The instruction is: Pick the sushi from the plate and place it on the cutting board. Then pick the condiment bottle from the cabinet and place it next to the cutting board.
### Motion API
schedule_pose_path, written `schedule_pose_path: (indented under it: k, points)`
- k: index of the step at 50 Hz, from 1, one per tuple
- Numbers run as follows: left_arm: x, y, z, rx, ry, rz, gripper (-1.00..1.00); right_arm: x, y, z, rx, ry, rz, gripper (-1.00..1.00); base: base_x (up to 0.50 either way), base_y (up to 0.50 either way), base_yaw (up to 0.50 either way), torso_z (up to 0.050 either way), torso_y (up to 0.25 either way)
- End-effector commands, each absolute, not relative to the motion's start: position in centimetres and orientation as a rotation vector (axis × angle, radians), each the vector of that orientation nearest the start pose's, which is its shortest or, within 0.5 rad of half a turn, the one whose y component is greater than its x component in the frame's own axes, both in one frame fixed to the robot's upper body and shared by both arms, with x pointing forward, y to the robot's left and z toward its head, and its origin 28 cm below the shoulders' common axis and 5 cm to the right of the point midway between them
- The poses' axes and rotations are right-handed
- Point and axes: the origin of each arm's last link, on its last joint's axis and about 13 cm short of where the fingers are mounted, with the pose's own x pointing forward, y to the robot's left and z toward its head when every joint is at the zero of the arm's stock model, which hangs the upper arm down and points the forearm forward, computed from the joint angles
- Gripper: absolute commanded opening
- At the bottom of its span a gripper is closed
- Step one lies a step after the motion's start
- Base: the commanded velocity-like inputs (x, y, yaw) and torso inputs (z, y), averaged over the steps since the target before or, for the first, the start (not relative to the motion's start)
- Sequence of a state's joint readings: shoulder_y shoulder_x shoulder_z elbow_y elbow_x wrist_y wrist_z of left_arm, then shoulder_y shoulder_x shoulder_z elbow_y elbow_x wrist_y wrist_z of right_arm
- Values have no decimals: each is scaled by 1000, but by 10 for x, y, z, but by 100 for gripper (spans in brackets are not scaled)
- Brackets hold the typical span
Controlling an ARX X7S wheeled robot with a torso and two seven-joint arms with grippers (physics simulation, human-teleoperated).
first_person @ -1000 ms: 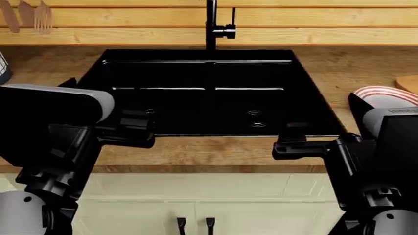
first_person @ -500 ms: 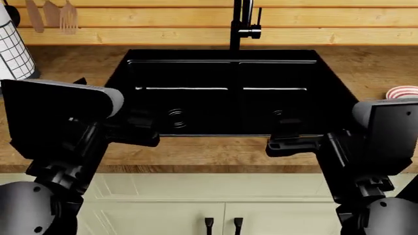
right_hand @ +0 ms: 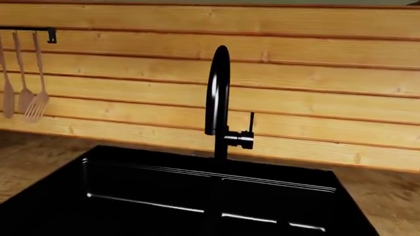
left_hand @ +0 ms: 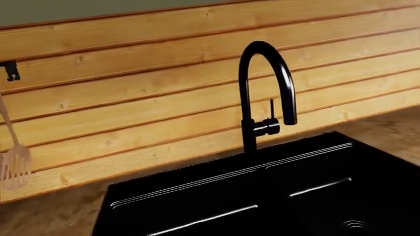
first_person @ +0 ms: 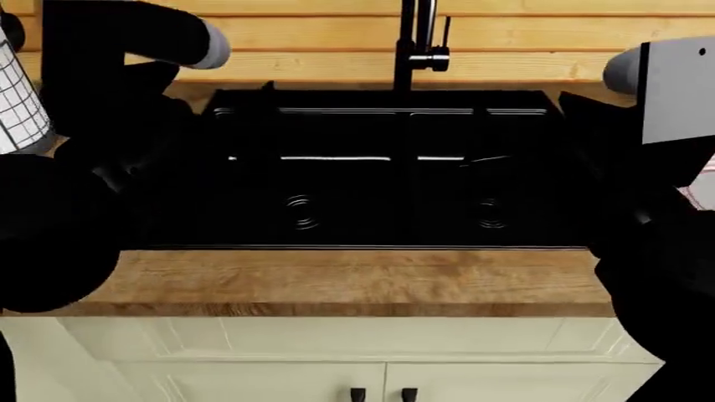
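The sushi, the cutting board and the condiment bottle are out of view. A pale sliver with red lines at the head view's right edge looks like the plate's rim (first_person: pixel 704 191), mostly hidden behind my right arm. Both arms are raised at the sides of the head view, black against the black sink. My left gripper (first_person: pixel 240 113) and right gripper (first_person: pixel 525 134) merge with the dark basin, so their jaws do not show. Neither wrist view shows its own fingers, only the sink and wall.
A black double sink (first_person: pixel 386 180) with a black faucet (first_person: pixel 416 42) fills the wooden counter (first_person: pixel 347 280). A white grid-patterned object (first_person: pixel 17 100) stands at the back left. Wooden utensils (right_hand: pixel 26 96) hang on the plank wall. Cream cabinet doors (first_person: pixel 335 360) are below.
Both arms have lifted from the counter's front edge up to the sides of the view. The head view has shifted, and the plate has slid almost out at the right.
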State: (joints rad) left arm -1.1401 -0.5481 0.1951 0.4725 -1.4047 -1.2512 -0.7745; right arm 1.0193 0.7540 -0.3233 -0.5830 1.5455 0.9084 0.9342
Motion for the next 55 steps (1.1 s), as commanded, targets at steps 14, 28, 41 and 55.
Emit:
schedule_pose_path:
  k: [14,28,41,55]
  points:
    - [248,224,318,146,-38,-270,100,222,-121,298,-34,-58,194,100,449,0,0,0,0]
    - [248,224,316,149,-36,-270,100,222,-120,297,-36,-57,201,100,460,0,0,0,1]
    - [246,225,317,150,-38,-267,100,220,-121,298,-46,-59,189,100,422,0,0,0,1]
    - [246,223,318,151,-35,-269,100,218,-121,300,-53,-50,174,100,32,0,0,0,1]
